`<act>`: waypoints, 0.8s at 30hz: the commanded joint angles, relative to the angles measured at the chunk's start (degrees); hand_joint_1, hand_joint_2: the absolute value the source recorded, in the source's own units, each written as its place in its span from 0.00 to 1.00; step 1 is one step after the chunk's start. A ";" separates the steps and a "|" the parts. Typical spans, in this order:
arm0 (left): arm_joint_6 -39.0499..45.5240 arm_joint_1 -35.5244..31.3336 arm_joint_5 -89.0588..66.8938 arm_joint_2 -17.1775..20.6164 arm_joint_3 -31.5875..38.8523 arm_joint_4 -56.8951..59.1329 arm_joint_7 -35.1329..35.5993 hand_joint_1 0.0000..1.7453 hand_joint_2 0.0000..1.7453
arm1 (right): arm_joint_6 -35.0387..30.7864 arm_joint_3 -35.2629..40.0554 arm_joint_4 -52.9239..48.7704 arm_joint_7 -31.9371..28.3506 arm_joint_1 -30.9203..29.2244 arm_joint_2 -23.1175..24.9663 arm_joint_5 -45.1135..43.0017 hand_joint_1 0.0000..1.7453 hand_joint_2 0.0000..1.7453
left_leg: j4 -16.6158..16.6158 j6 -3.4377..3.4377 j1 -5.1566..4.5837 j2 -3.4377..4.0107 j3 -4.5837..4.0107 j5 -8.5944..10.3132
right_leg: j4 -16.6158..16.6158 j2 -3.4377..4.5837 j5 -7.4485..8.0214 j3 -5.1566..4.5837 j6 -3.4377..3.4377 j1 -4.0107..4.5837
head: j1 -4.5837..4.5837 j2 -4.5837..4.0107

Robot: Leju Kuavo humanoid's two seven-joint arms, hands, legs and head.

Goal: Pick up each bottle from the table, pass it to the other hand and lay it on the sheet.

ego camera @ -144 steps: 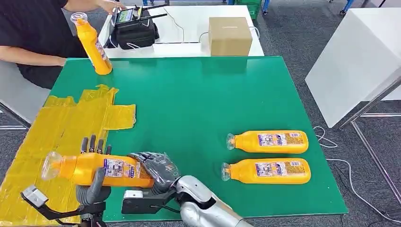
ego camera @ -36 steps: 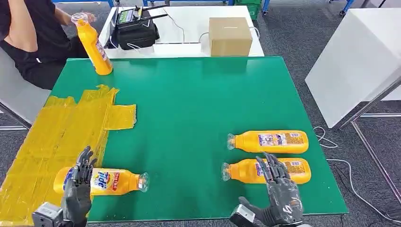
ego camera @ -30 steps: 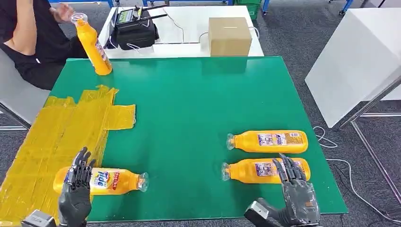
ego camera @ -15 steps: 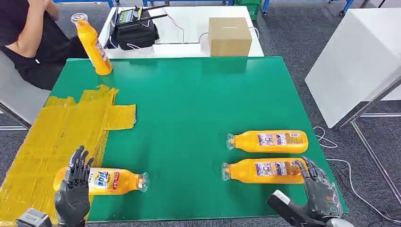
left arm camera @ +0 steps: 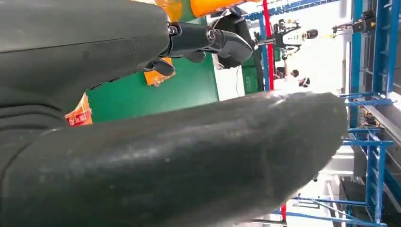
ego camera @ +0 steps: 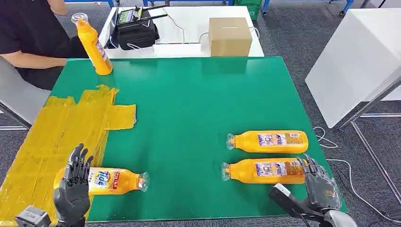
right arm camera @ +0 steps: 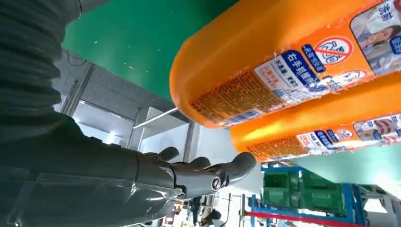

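Note:
One orange bottle [ego camera: 106, 181] lies on its side, base on the yellow sheet [ego camera: 61, 127], neck out over the green table [ego camera: 189, 99]. My left hand [ego camera: 73, 187] hovers at its base, fingers spread, holding nothing. Two more orange bottles lie side by side at the right: the nearer [ego camera: 267, 170] and the farther [ego camera: 268, 141]. My right hand [ego camera: 319, 187] stands open just beside the nearer bottle's base. The right wrist view shows that base [right arm camera: 283, 56] close, the other bottle [right arm camera: 326, 127] beyond, and my fingers [right arm camera: 203, 172] apart and clear of both.
A fourth orange bottle [ego camera: 93, 45] stands upright at the table's far left corner, beside a seated person [ego camera: 33, 38]. Behind the table, a white bench carries a black bag [ego camera: 135, 28] and a cardboard box [ego camera: 230, 35]. A white cabinet [ego camera: 359, 56] stands to the right.
The bottle held between both hands earlier now lies on the sheet's edge, released. My right hand has swung across to the nearer right bottle's base. The person has shifted.

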 commanded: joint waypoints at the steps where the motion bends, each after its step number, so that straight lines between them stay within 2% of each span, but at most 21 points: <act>1: -0.58 -1.43 0.97 1.61 -0.54 2.97 0.50 0.00 0.00 | 1.25 2.04 8.52 -1.00 -5.65 2.03 0.52 0.00 1.00 | -0.19 -0.05 0.04 0.14 0.34 -0.03 | -0.20 0.08 0.02 0.30 -0.05 0.05 | 0.00 0.00; 12: -1.17 -2.43 2.19 1.64 -0.58 4.18 1.45 0.00 0.00 | 3.47 7.49 14.73 -0.87 -12.10 2.73 2.31 0.00 1.00 | -0.13 -0.04 0.01 0.12 0.23 0.00 | -0.12 0.08 0.03 0.18 -0.03 0.02 | -0.02 0.00; 16: -1.34 -3.25 2.91 2.15 -1.02 5.17 1.35 0.00 0.00 | 8.62 11.51 18.42 -1.77 -14.49 1.76 2.06 0.00 1.00 | -0.15 -0.04 0.03 0.10 0.27 0.00 | -0.16 0.07 0.03 0.25 -0.03 0.04 | 0.00 0.00; 24: -1.22 -3.52 2.98 2.21 -1.09 5.33 1.40 0.00 0.00 | 8.60 11.90 18.71 -1.78 -14.63 1.73 2.09 0.00 1.00 | -0.09 -0.03 0.03 0.02 0.22 0.03 | -0.11 -0.02 0.02 0.20 -0.02 0.05 | -0.02 0.00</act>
